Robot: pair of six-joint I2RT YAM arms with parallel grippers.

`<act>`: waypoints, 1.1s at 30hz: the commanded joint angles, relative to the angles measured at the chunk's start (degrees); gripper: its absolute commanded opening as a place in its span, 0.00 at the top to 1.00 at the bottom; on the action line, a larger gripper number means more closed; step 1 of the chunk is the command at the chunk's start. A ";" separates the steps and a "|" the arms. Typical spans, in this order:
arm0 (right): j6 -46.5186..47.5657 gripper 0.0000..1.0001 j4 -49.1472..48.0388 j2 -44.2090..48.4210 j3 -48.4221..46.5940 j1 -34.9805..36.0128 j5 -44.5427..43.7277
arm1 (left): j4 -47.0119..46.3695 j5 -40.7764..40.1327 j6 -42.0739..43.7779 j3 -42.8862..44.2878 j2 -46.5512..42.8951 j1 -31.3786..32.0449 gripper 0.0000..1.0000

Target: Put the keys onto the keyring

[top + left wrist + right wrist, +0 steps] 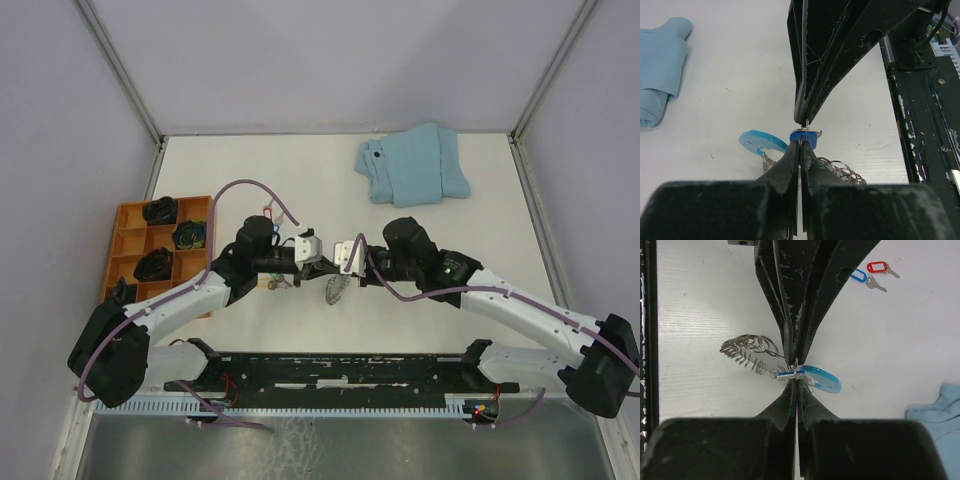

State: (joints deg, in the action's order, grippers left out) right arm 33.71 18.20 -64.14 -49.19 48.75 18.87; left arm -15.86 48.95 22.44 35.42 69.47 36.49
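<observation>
The bench point(480, 230) was white with faint pale streaks. The folded cloth point(415, 165) was light blue. The keyring point(760, 141) had a translucent bright blue plastic section and silver-grey wire coils. The first key point(802, 135) bore a blue tag on silver metal. The second key point(877, 266) had a red tag and the third key point(858, 275) a blue one; both were silver. The left end effector point(799, 146) and right end effector point(796, 384) were black, flecked with white scuffs. The tray point(130, 235) was orange, its contents black, one with yellow and green. The left arm point(185, 305) and right arm point(520, 310) were white with black joints. The cable point(250, 185) was purple.
</observation>
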 commanded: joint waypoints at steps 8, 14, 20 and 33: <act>-0.93 0.99 -2.23 -1.84 0.68 -0.50 -0.96 | -5.98 -4.14 -8.61 -1.62 -2.70 -2.54 0.97; -2.21 0.99 -5.90 -3.06 1.50 -0.50 1.47 | -9.76 -4.62 -14.32 -1.14 -1.14 -2.72 0.97; -3.51 0.99 -11.42 -3.27 3.35 -0.50 0.83 | -10.36 -3.42 -15.59 -0.94 -0.50 -2.68 0.97; -3.77 0.94 -14.26 -2.09 3.91 -0.50 0.63 | -8.17 0.54 -13.28 -0.29 0.19 -2.70 0.97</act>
State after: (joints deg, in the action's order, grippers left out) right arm 30.68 7.60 -67.46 -45.08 48.23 19.03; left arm -20.34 46.24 9.69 33.76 69.60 33.80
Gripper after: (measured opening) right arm 0.039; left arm 0.044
